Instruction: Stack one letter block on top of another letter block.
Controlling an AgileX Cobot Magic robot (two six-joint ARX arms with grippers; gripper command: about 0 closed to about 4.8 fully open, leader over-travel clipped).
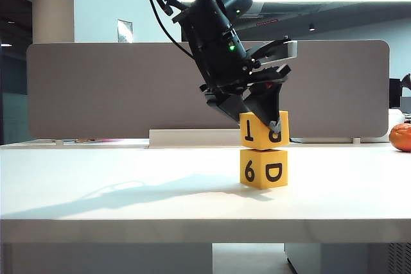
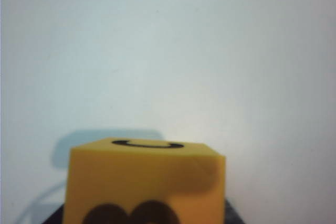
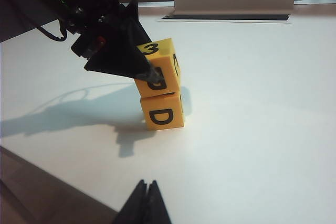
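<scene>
The left gripper point(image 1: 260, 120) comes down at a slant from above and pinches the P block point(image 1: 264, 130), its dark fingers point(image 3: 126, 59) pressed against opposite faces, jaws set about a cube's width apart. The P block sits on top of the 6 block point(image 1: 264, 168), slightly tilted and roughly lined up with it, both near the middle of the white table point(image 1: 128, 190). The right gripper point(image 3: 146, 203) hangs well clear of the stack near the table's edge, its two fingertips pressed together with nothing between them.
</scene>
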